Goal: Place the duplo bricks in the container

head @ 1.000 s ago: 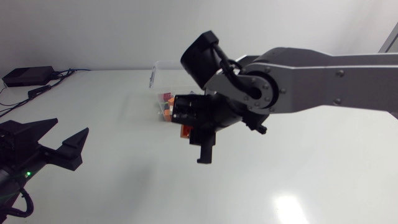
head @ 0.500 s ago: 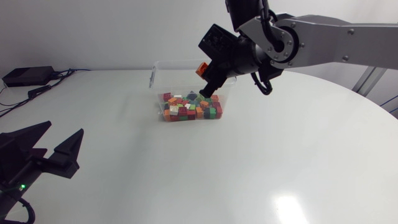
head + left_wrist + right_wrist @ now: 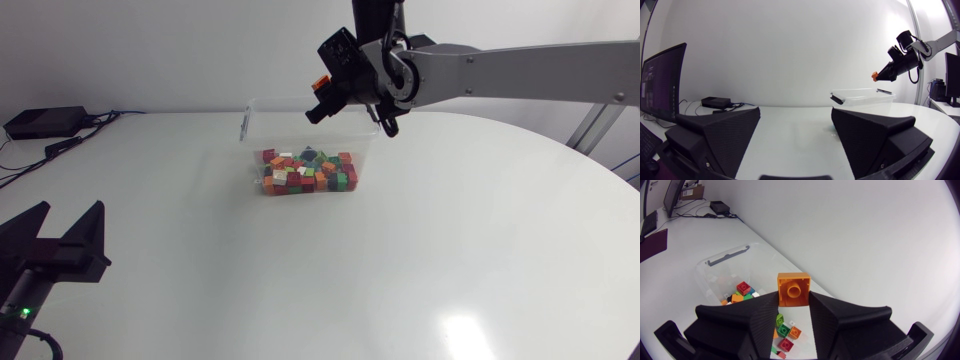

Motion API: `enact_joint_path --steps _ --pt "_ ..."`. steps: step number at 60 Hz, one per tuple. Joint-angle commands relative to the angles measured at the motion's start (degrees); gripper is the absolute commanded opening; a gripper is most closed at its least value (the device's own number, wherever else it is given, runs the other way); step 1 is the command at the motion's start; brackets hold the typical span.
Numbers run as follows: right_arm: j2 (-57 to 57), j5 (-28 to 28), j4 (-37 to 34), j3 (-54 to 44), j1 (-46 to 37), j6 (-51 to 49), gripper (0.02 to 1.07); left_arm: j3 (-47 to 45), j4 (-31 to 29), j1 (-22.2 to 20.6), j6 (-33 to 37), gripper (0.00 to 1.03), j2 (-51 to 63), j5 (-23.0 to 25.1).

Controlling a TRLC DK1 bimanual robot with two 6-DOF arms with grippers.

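A clear plastic container stands at the far middle of the table, its floor covered by several coloured duplo bricks. My right gripper hangs in the air above the container's far rim, shut on an orange brick. In the right wrist view the orange brick sits pinched between the fingers of the right gripper, with the container and its bricks below. My left gripper stands open and empty at the near left, far from the container.
A black box with cables lies at the table's far left edge. The white tabletop stretches wide in front of and to the right of the container.
My right arm has carried the orange brick up and back, from low in front of the container to above its far rim. The left gripper has drifted a little higher and to the left.
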Motion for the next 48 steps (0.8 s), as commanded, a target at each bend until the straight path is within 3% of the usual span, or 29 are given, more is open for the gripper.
enact_joint_path --steps 1,4,6,12,14,28,48 --pt "3.47 0.96 1.32 2.27 -0.27 2.62 0.27 -1.62 0.31 0.28 -2.01 0.99 -1.39 -0.59" --pt "4.61 1.84 2.46 2.53 -0.36 2.62 0.31 -1.89 -0.04 0.28 -2.45 0.99 -2.27 -0.94" --pt "5.66 2.19 3.08 2.62 -0.36 2.62 0.39 -2.06 -0.21 0.19 -2.63 0.99 -2.80 -1.20" --pt "7.95 2.89 4.04 3.15 -1.15 2.62 0.82 -2.68 -0.39 -0.25 -2.63 0.99 -3.94 -1.47" --pt "7.95 2.98 4.39 2.97 -1.33 2.62 0.90 -2.76 -0.48 -0.33 -2.63 0.99 -4.12 -1.47" --pt "-0.93 4.04 8.88 -4.41 -2.38 2.79 0.92 -3.03 -1.53 -0.86 -2.54 0.99 -4.82 -1.47" --pt "-24.04 10.71 19.60 -26.21 -11.44 -1.16 1.02 -3.03 -2.67 -3.06 -2.19 0.99 -4.82 -1.47"
